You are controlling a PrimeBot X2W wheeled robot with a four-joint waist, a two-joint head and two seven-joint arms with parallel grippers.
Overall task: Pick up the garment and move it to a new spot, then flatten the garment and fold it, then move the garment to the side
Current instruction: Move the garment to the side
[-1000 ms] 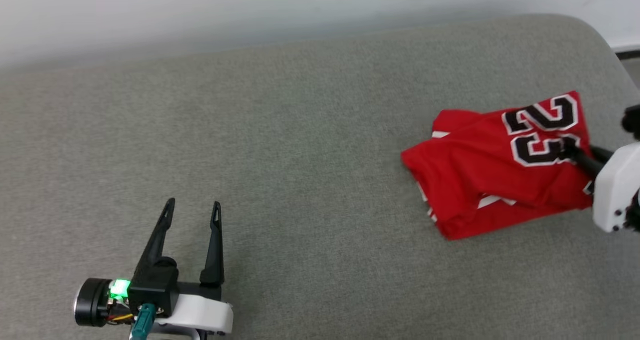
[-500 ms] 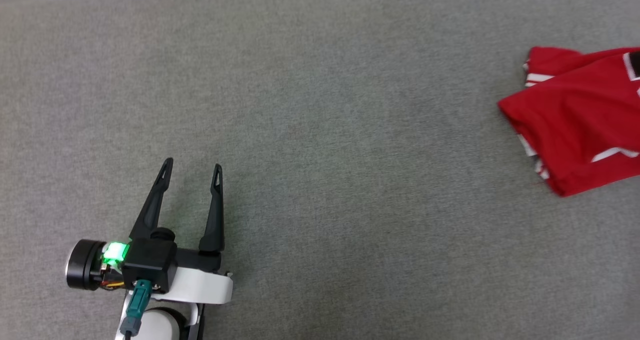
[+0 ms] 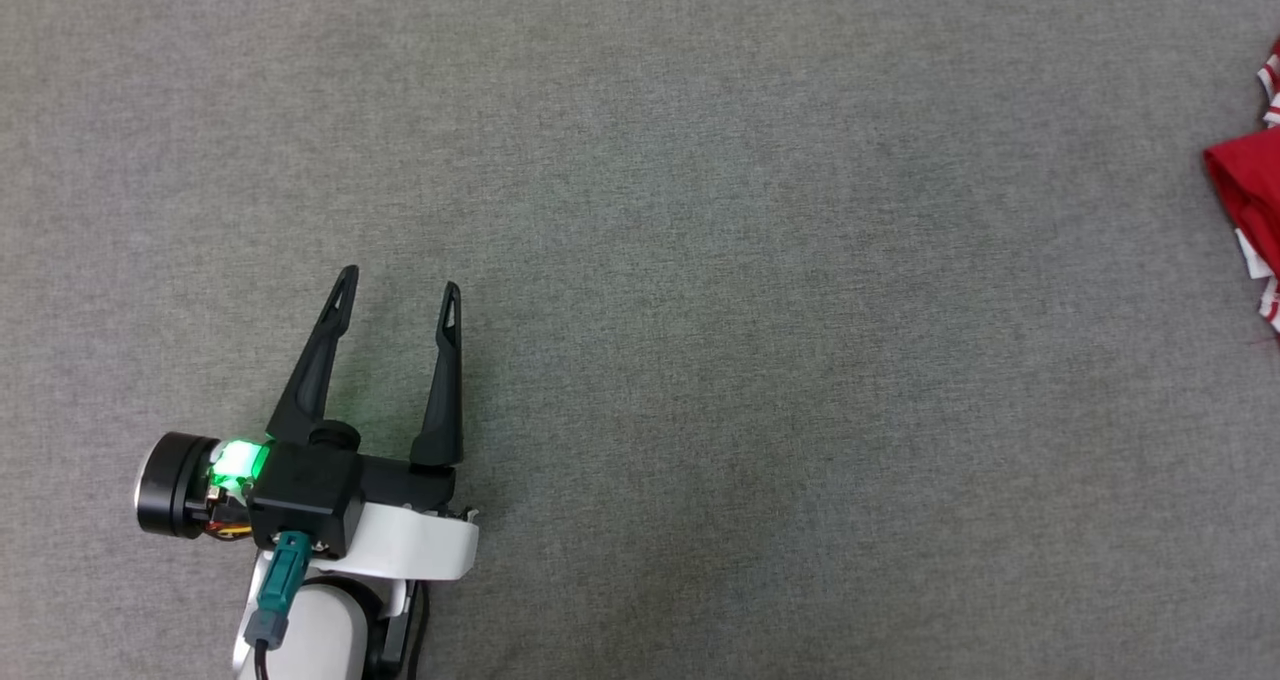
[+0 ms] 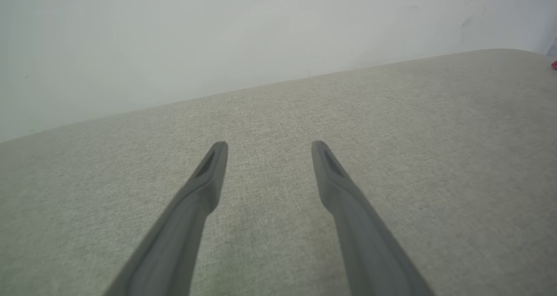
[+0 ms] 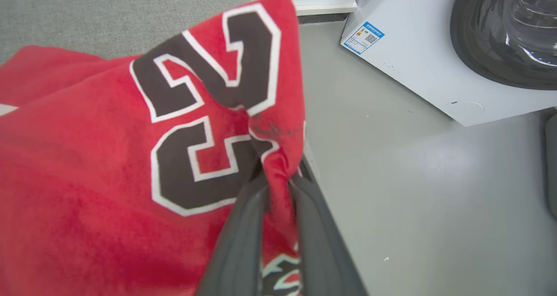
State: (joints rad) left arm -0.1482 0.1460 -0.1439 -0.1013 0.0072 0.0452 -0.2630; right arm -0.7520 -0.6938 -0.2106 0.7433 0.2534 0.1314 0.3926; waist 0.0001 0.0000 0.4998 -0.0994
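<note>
There is one red shirt (image 5: pixel 87 178). There are two tools, the left tool (image 3: pixel 400 280) and the right tool (image 5: pixel 280 180). Each has two dark fingers (image 4: pixel 200 191). There is one grey tabletop (image 3: pixel 750 260), one white washing machine (image 5: pixel 413 69) with one blue sticker (image 5: pixel 363 38), and one green light (image 3: pixel 235 460).

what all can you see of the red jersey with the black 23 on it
The red soft-knit jersey carries black, white-edged numerals 23 and red-and-white striped trim along one edge. It is bunched in loose folds, not flat, and lies on the grey woven surface, towards the surface's right side. The right end effector is shut on a pinched fold just beside the numerals; nothing else can be seen touching it.
</note>
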